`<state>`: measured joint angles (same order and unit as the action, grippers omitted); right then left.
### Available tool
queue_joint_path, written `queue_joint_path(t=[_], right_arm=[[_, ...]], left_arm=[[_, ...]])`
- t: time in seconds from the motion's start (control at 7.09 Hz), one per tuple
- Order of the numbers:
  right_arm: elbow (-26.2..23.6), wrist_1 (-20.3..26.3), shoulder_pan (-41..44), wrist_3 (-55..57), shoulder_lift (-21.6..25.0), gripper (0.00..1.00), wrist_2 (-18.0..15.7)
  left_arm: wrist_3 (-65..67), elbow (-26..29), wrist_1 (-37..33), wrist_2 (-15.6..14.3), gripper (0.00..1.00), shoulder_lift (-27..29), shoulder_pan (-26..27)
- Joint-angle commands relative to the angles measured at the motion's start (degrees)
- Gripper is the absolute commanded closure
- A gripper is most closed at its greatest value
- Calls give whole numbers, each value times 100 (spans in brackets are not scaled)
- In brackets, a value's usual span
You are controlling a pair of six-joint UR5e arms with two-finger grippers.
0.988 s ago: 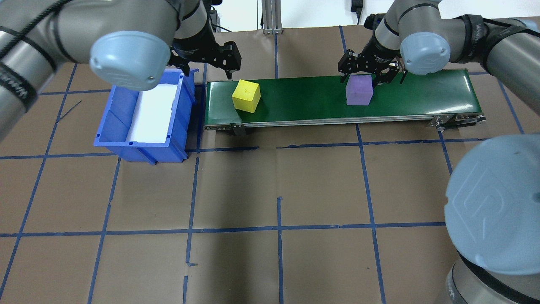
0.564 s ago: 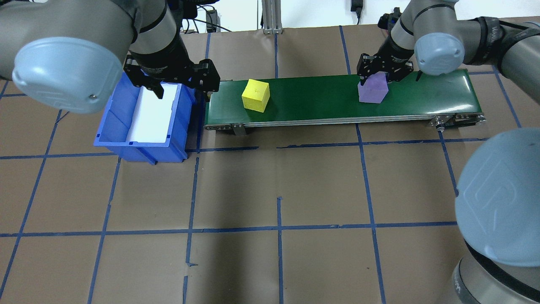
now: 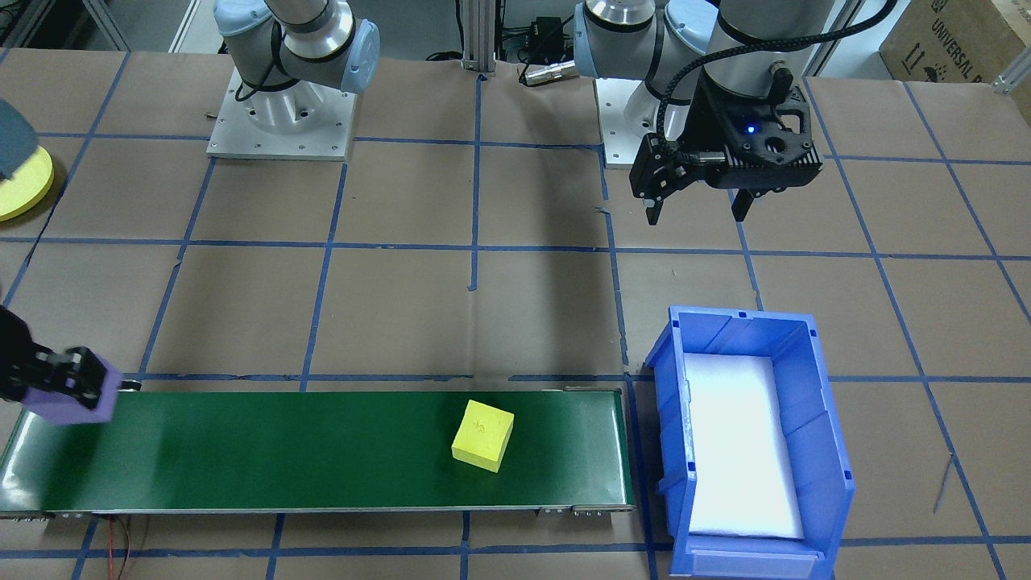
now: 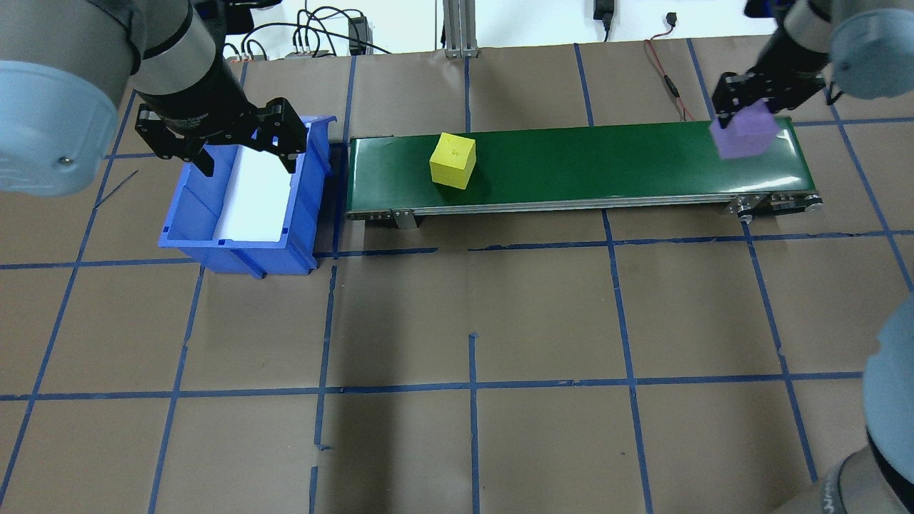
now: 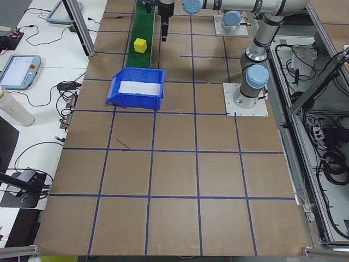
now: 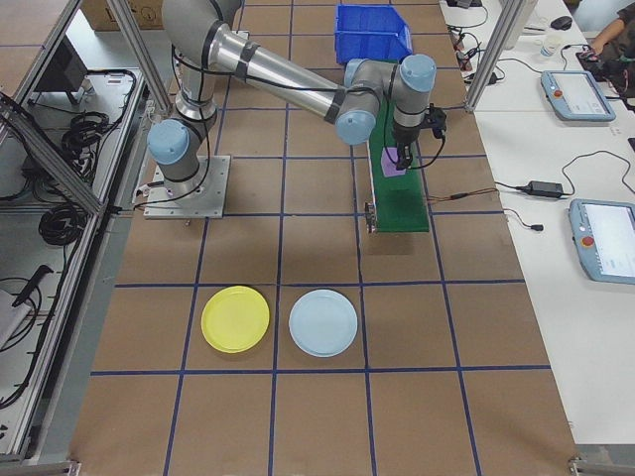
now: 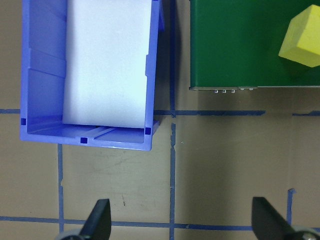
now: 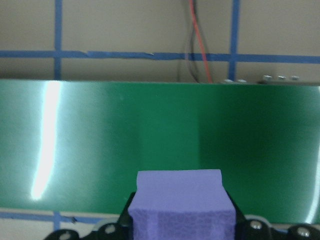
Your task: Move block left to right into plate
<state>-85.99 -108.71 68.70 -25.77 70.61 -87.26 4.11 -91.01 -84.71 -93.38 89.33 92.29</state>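
A purple foam block (image 4: 746,135) hangs above the right end of the green conveyor belt (image 4: 571,168), and my right gripper (image 4: 747,118) is shut on it. In the right wrist view the purple block (image 8: 181,202) fills the space between the jaws. A yellow block (image 4: 453,160) rests on the belt's left part. My left gripper (image 4: 248,168) is open and holds nothing above the table near the blue bin (image 4: 207,246); its fingers (image 7: 97,225) show spread wide. The yellow plate (image 6: 235,318) lies on the table beyond the conveyor's right end, far from both grippers.
A pale blue plate (image 6: 322,322) lies beside the yellow plate. The blue bin (image 3: 830,467) with a white liner stands just off the belt's left end. A red cable (image 4: 668,78) runs behind the belt. Brown paper with blue tape lines covers the table.
My right gripper carried the purple block from mid-belt to the belt's right end. The left gripper swung from the belt's left end to over the table near the bin. The yellow block shifted right along the belt.
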Motion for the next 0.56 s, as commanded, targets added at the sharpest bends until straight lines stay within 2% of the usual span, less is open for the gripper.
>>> queue_joint_path(t=[0.0, 0.42], right_arm=[[-172, 323, -1450, -2116, 506, 74, -544], [-487, 280, -3313, -4255, 463, 74, -529]], left_arm=[[-6, -22, 15, 30, 0, -3, -71], [-6, -13, 7, 22, 0, -47, -97]])
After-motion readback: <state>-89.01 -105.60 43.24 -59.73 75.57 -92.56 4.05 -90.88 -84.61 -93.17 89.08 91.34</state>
